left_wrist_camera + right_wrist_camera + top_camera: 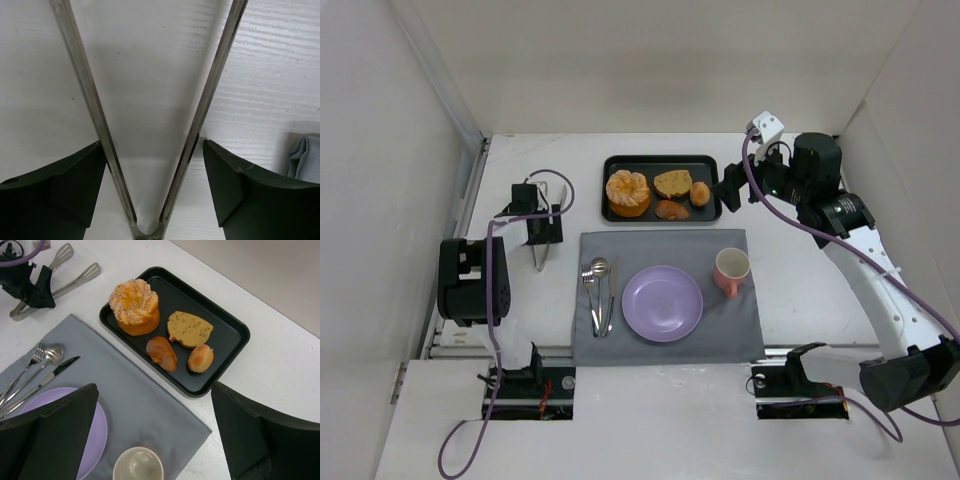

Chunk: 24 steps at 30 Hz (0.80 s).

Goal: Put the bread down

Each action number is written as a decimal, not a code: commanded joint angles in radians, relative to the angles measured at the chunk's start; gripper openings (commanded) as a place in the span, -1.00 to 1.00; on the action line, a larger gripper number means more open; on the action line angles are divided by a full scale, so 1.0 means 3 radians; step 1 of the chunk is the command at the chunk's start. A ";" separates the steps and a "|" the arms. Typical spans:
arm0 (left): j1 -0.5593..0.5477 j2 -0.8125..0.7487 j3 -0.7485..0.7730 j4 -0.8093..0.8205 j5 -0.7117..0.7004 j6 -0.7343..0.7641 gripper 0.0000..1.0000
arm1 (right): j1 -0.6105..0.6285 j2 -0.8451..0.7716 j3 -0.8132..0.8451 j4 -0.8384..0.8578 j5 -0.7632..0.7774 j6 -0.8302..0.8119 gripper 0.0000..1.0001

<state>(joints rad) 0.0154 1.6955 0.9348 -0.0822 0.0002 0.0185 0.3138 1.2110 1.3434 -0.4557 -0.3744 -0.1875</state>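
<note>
The bread point(200, 358) is a small round golden bun at the right end of the black tray point(227, 322), next to a brown slice point(189, 329); it also shows in the top view point(700, 193). My right gripper point(155, 390) is open and empty, held above the table just right of the tray in the top view point(730, 190). My left gripper point(152, 155) is open and straddles the hinge end of the metal tongs point(200, 115), which lie on the table at the left point(542, 252).
The tray also holds a large orange ridged pastry point(628, 192) and a small orange-brown piece point(670, 209). A grey placemat point(720, 330) carries a purple plate point(662, 303), a pink cup point(731, 270) and cutlery point(598, 290). White walls enclose the table.
</note>
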 commanded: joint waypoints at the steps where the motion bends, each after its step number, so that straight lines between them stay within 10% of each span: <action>1: 0.0030 0.0080 0.0080 -0.0038 0.0050 0.0056 0.43 | -0.0003 -0.0023 0.0006 0.0159 -0.0005 -0.0030 1.00; 24: 0.0092 -0.0461 0.0172 -0.0104 0.0260 -0.0103 -0.19 | -0.0003 -0.0023 0.0006 0.0159 -0.0005 -0.0030 1.00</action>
<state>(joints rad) 0.0353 1.6760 0.9504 -0.1112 0.0402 0.0055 0.3138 1.2110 1.3434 -0.4557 -0.3744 -0.1875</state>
